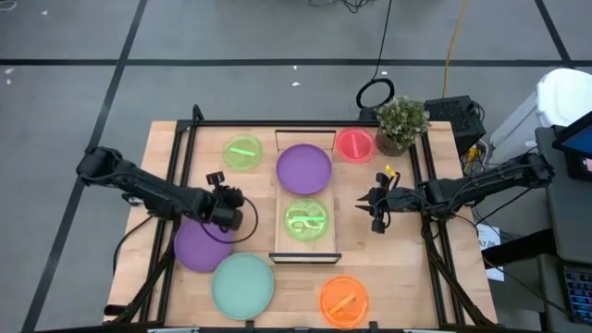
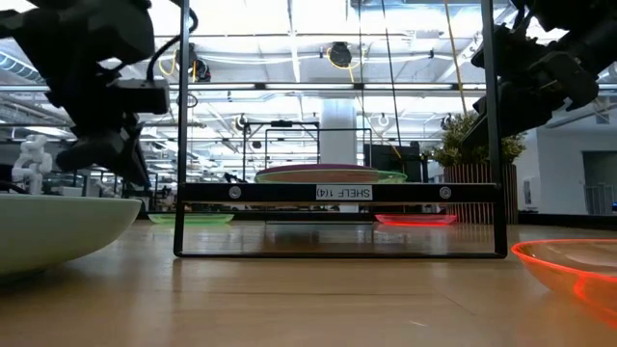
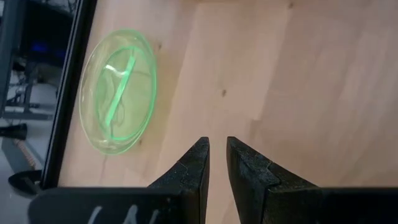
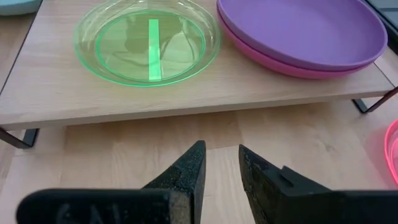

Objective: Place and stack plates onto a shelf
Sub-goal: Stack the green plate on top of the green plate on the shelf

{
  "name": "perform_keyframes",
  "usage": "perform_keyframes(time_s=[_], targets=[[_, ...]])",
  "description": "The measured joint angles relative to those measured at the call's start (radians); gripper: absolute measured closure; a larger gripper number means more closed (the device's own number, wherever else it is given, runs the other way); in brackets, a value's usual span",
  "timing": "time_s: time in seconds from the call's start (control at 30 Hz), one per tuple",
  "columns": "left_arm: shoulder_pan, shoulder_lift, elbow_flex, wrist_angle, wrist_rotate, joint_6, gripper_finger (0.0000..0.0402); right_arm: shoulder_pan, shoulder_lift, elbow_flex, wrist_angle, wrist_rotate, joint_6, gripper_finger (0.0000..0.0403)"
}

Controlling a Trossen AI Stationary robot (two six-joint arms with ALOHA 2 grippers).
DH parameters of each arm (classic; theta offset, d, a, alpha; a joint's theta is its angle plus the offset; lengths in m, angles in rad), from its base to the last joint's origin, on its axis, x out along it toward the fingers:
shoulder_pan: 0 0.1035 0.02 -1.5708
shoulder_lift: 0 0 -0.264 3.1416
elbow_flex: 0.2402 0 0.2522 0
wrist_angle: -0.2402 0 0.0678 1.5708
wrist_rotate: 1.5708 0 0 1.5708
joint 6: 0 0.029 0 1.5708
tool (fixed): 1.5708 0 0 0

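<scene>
Wooden table [image 1: 388, 268], purple-plated light-wood shelf [image 1: 282, 245]

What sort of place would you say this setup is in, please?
Probably a large open lab or workshop hall: bright strip lights on a high ceiling, other metal frame rigs behind the table, cables on a grey taped floor.

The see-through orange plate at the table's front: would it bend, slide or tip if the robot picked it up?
The orange plate looks like thin, glossy plastic, so it is probably light, fairly stiff and slippery. It sits low and flat, so a push would likely slide it, not tip it. Its raised rim offers an edge to pinch.
</scene>
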Motion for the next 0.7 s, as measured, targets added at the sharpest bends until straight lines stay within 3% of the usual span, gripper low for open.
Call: perform_keyframes(time_s=[0.4,0.7], targets=[[0.092,0.0,0.0,-0.004,0.081,0.043,0.0332,0.0,0.0,0.0,0.001,0.003,-0.043,0.0321],[0.091,-0.001,-0.006,0.009,0.071,0.043,0.0242,0.0,0.0,0.0,0.001,0.004,-0.043,0.0321]])
